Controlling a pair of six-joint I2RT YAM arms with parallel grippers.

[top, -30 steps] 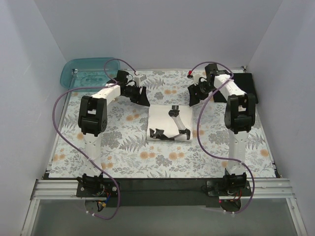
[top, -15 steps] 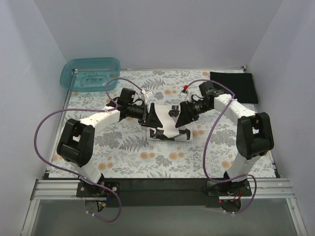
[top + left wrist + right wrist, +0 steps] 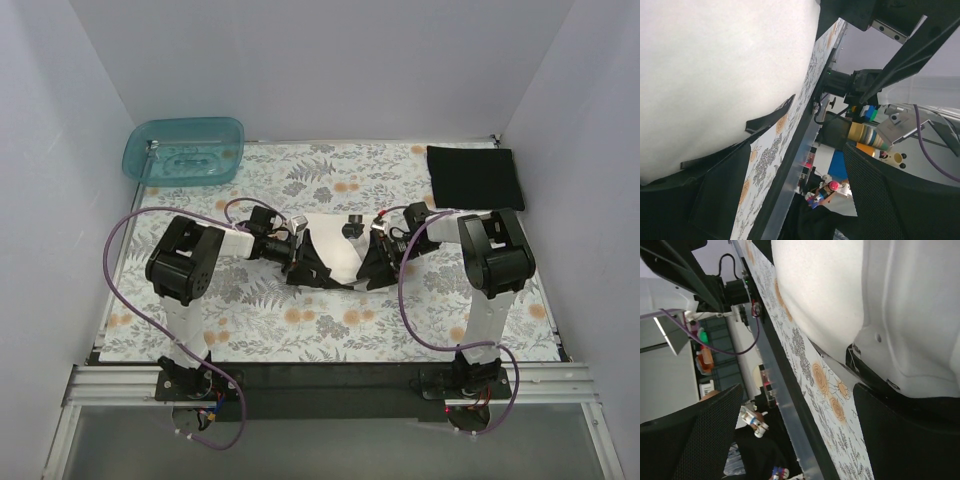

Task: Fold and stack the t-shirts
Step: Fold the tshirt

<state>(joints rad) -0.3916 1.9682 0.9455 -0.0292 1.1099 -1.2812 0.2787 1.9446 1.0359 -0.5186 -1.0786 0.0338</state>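
Two t-shirts lie on the floral cloth (image 3: pixel 250 320) covering the tabletop. One cream-white t-shirt (image 3: pixel 335 252) is folded into a compact rectangle at frame centre, and one black t-shirt (image 3: pixel 470 178) is folded flat at the upper right. One teal plastic tub (image 3: pixel 185 150) sits upper left. The left end effector (image 3: pixel 303 258) and right end effector (image 3: pixel 377 262) flank the white shirt's edges, each with fingers spread apart.
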